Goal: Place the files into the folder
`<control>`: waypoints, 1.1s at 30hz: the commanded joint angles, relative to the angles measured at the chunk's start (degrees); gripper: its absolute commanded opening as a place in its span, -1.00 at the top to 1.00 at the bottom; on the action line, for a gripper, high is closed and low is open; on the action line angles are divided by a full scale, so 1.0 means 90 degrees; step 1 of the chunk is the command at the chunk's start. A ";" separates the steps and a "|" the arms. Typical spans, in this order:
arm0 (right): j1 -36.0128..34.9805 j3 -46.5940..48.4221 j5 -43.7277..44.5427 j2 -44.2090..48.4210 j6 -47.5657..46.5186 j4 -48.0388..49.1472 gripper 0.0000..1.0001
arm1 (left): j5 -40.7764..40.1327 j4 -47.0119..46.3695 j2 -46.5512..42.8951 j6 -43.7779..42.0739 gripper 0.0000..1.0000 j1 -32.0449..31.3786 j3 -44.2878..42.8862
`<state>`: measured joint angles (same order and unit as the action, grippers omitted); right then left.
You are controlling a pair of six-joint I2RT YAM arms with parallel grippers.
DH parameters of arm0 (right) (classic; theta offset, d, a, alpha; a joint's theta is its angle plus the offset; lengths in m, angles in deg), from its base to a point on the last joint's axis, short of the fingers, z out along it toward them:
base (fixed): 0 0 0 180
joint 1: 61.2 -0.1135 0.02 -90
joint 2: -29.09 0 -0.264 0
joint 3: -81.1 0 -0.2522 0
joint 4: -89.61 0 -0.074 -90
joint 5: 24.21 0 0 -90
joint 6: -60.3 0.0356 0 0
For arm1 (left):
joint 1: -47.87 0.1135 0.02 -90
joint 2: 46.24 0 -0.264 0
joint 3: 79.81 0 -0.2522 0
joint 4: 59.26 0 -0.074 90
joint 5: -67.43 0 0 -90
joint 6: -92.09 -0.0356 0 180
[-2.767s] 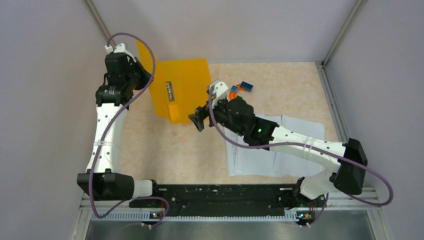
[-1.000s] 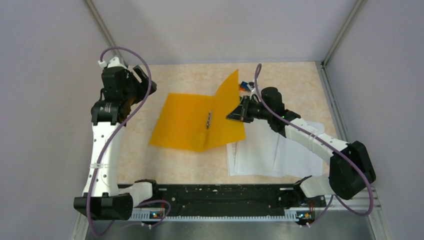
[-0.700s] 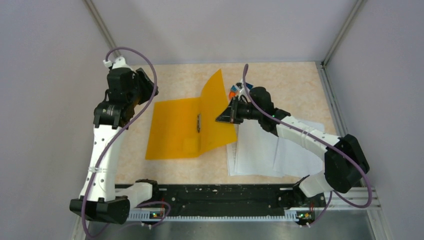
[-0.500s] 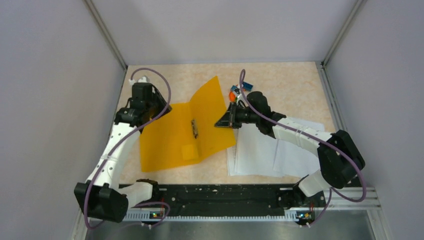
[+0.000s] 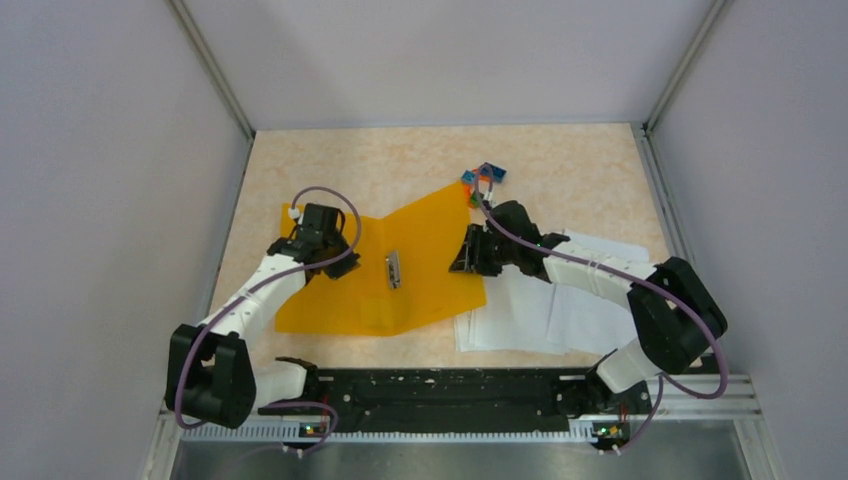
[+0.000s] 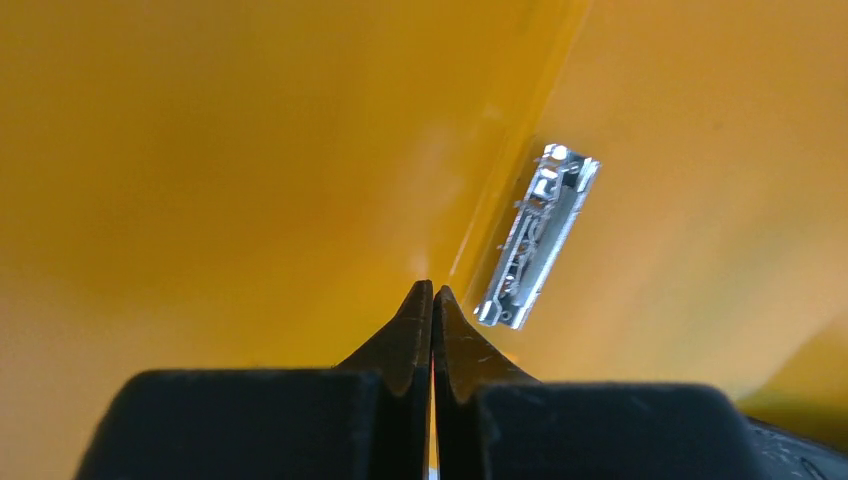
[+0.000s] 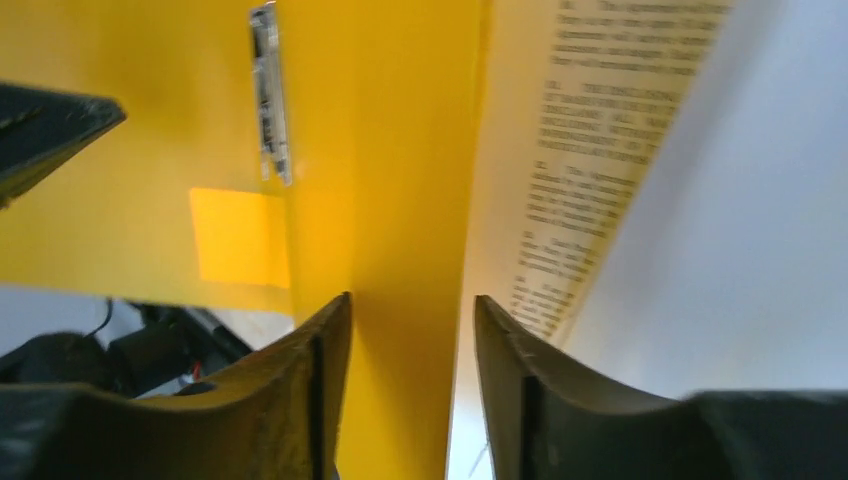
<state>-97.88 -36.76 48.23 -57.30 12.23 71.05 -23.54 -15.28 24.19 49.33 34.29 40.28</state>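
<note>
The orange folder (image 5: 330, 300) lies open on the table, its metal clip (image 5: 393, 268) at the spine. My left gripper (image 5: 347, 264) is shut, tips held above the folder's left half beside the clip (image 6: 535, 235); nothing shows between its fingers. My right gripper (image 5: 460, 256) is open at the right flap's outer edge, and that orange edge (image 7: 420, 250) runs between its fingers. The white files (image 5: 560, 300) lie to the right of the folder, their left edge under the flap. Printed text shows on a sheet (image 7: 600, 150) in the right wrist view.
Small colourful blocks (image 5: 483, 178) sit at the back, just behind the right arm. A paler square patch (image 7: 240, 235) shows on the folder near the clip. Grey walls close in the table left, right and back. The arm bases' black rail (image 5: 440, 390) runs along the near edge.
The folder's raised right flap has come down almost flat, and my right gripper came down with it. My left arm has swung in and down over the folder's left half.
</note>
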 commanded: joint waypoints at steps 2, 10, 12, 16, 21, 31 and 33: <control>0.0015 0.0199 0.1401 0.0206 -0.0586 -0.0991 -0.15 | -0.0638 -0.0381 -0.0083 0.0564 1.00 -0.0210 0.0411; -0.0096 0.1341 0.2795 0.0745 -0.0984 -0.2351 -0.44 | -0.0453 -0.0425 -0.0024 0.0607 1.00 -0.0444 0.0227; -0.0281 0.1754 0.3080 0.0814 -0.1054 -0.2628 -0.45 | -0.0423 -0.0368 -0.0059 0.0620 1.00 -0.0486 0.0106; -0.1109 0.2856 0.3862 0.0291 -0.1296 -0.3299 -0.46 | -0.0457 -0.0239 -0.0108 0.0625 1.00 -0.0519 -0.0125; -0.1737 0.3731 0.3961 -0.0823 -0.1366 -0.3548 -0.38 | -0.0436 -0.0202 -0.0088 0.0683 0.99 -0.0564 -0.0256; -0.2125 0.3633 0.3160 -0.2176 -0.1309 -0.1824 -0.45 | -0.0456 -0.0164 -0.0189 0.0738 0.94 -0.0579 -0.0263; -0.2149 0.3643 0.3198 -0.2473 -0.1279 -0.1695 -0.51 | -0.0480 -0.0129 -0.0189 0.0714 0.92 -0.0578 -0.0258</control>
<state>-115.50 -5.59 77.13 -75.94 1.07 50.03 -26.95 -16.74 24.10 55.43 29.28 39.67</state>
